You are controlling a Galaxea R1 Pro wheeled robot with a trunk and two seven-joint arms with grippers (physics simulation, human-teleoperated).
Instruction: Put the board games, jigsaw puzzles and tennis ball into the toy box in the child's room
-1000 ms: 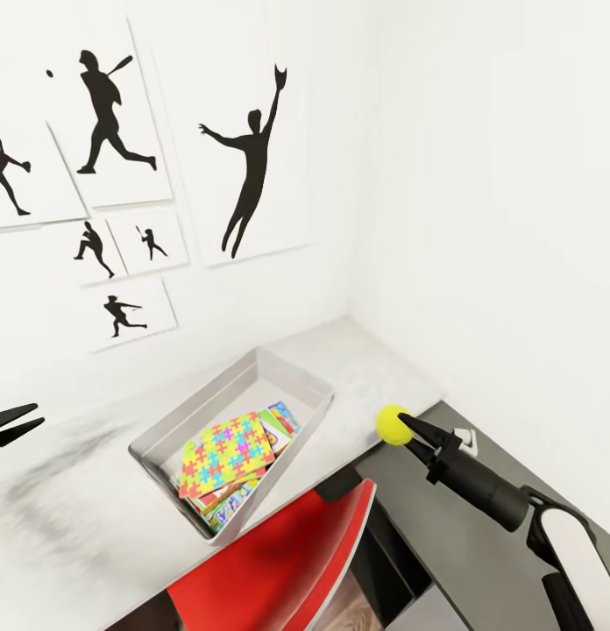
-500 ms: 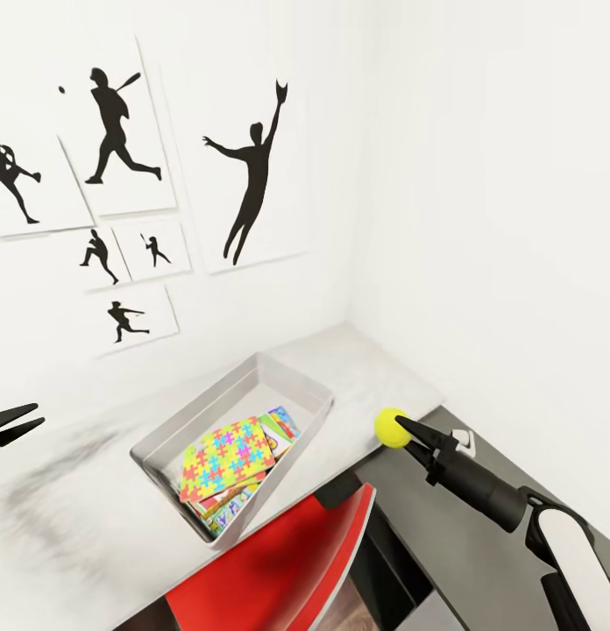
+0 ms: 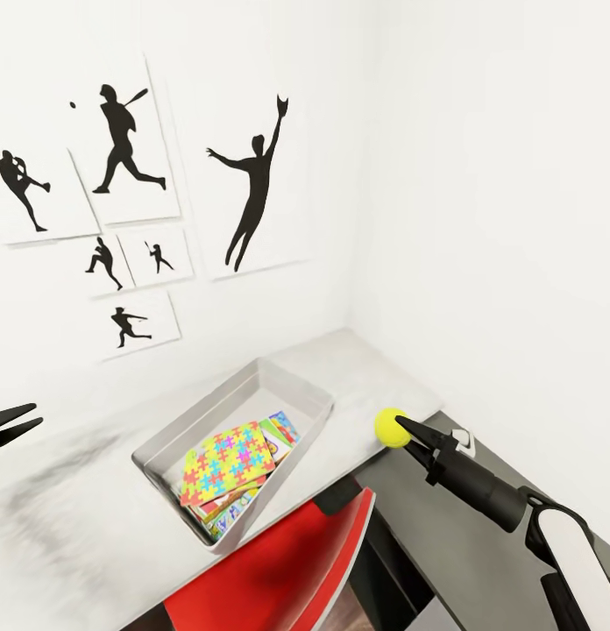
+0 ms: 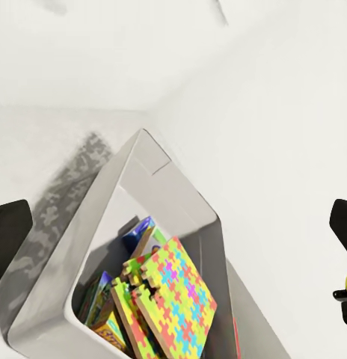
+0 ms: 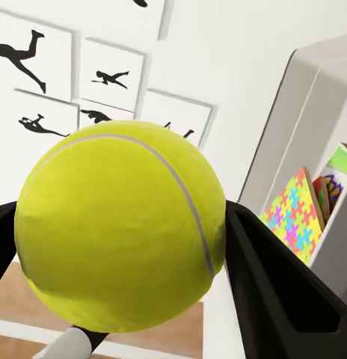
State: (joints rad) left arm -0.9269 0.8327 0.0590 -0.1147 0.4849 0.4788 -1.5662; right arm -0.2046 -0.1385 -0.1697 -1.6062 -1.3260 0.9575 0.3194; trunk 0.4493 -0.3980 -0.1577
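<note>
White walls (image 3: 480, 175) meet in a corner above the pale desk (image 3: 77, 535). Black sports silhouette prints (image 3: 252, 175) hang on the left wall. A red chair (image 3: 279, 570) stands at the desk, beside a dark grey cabinet (image 3: 463, 561).

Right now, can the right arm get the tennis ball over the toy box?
Probably yes: the right gripper holds the tennis ball beside the toy box, with only bare table between.
</note>
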